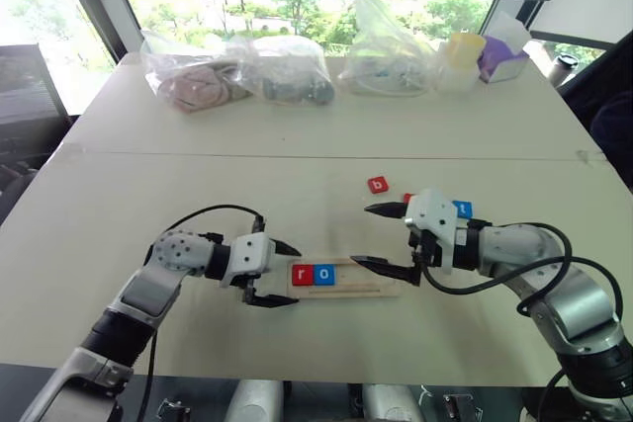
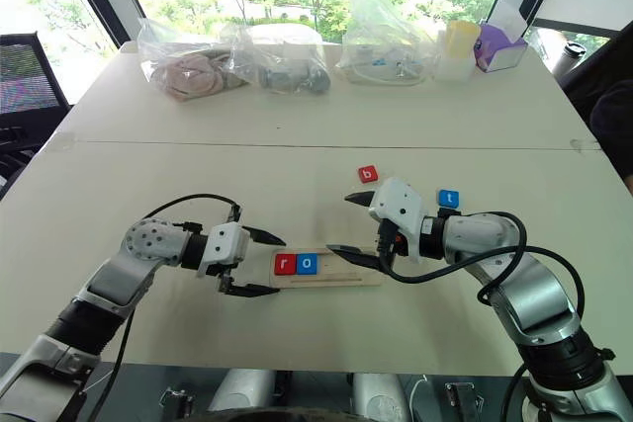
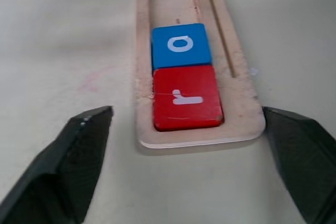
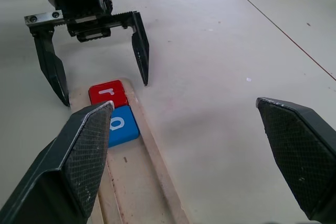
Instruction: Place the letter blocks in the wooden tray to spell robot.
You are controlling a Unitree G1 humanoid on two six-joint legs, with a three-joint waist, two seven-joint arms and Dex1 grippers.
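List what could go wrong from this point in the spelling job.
1. The left gripper stands open around the wooden tray's end; moving away could nudge the tray and shift the r block and o block.
2. The right gripper hangs open over the tray's empty part; reaching for the b block could clip it.

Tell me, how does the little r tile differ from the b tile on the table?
The r tile lies in the wooden tray, at its left end, while the b tile lies loose on the table, beyond the tray. The r tile touches a blue o tile; the b tile stands alone. The r tile sits square to the tray, the b tile slightly askew. Both are small red squares with a white letter.
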